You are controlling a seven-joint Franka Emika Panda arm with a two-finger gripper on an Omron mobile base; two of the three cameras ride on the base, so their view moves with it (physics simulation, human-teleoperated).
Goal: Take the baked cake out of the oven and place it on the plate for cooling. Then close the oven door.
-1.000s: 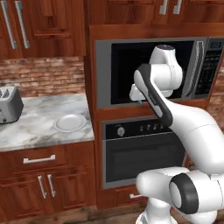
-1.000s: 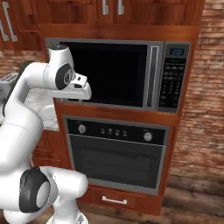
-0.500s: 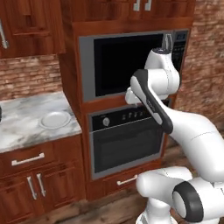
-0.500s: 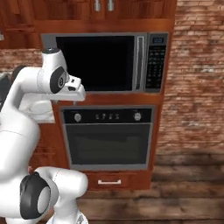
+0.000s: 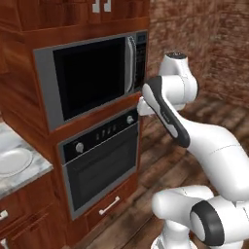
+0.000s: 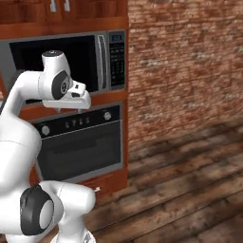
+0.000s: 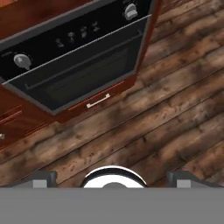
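So the oven [image 5: 99, 163] sits right under the microwave [image 5: 92, 73] with its oven door [image 5: 104, 170] shut, the plate [image 5: 12, 161] is off on the marble counter [image 5: 29, 172] to its left, and the gripper [image 7: 112, 183] hangs above the wood floor [image 7: 166, 113] — fingertips spread wide, pinching nothing.

Shut oven door [image 5: 104, 168]; empty plate [image 5: 12, 161].

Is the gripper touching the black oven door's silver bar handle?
Apart. The hand view shows the gripper hanging over bare wooden floor, with the handle far beyond.
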